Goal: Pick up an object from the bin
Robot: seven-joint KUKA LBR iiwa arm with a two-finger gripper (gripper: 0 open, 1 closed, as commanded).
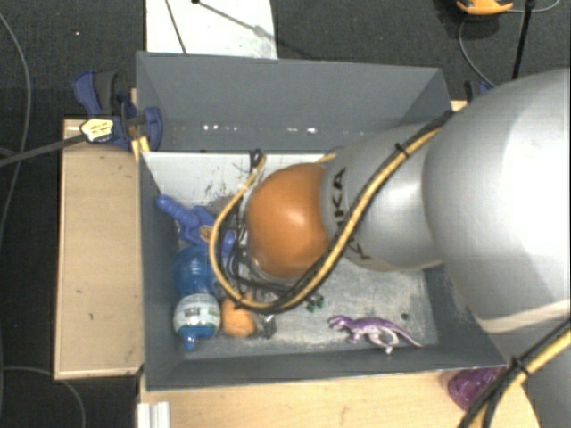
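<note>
My gripper's dark body [258,285] shows just under the arm's orange cover, low over the bin's left half. Right below it, by the front wall, lies a small orange rounded thing [236,321]. A blue plastic bottle [194,294] with a white label lies to the left of it, along the left wall. A small dark green piece [312,304] sits just to the right of the gripper. Nothing shows as held.
A purple toy lizard [375,332] lies by the front wall at the right. A blue plastic handled thing [183,215] rests above the bottle near the left wall. The arm and its cables cover the bin's middle and right.
</note>
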